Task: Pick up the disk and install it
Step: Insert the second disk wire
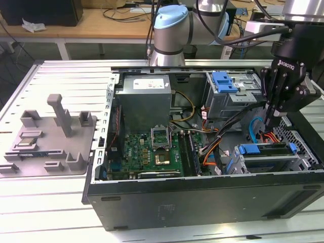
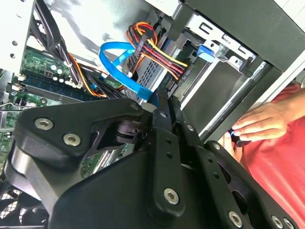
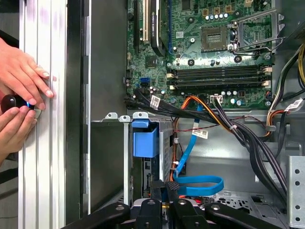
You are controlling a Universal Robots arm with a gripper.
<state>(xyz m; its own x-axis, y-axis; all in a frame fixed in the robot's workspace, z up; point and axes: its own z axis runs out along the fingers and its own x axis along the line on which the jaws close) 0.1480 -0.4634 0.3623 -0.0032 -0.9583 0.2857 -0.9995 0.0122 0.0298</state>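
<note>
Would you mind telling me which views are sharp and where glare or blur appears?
Exterior view: evenly lit, motherboard fairly sharp. Second wrist view: the near black tool is soft, glare on the case wall. First wrist view: crisp motherboard, bright rail slightly washed out.

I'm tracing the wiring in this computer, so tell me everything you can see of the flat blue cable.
The flat blue cable is a thin, glossy ribbon, plastic by its look. It lies slack inside the open computer case, folded into a loop close by the gripper. One run leads toward the green circuit board. In the second wrist view its loop arcs beside a bundle of red, yellow and orange wires. Its ends are hidden.
</note>
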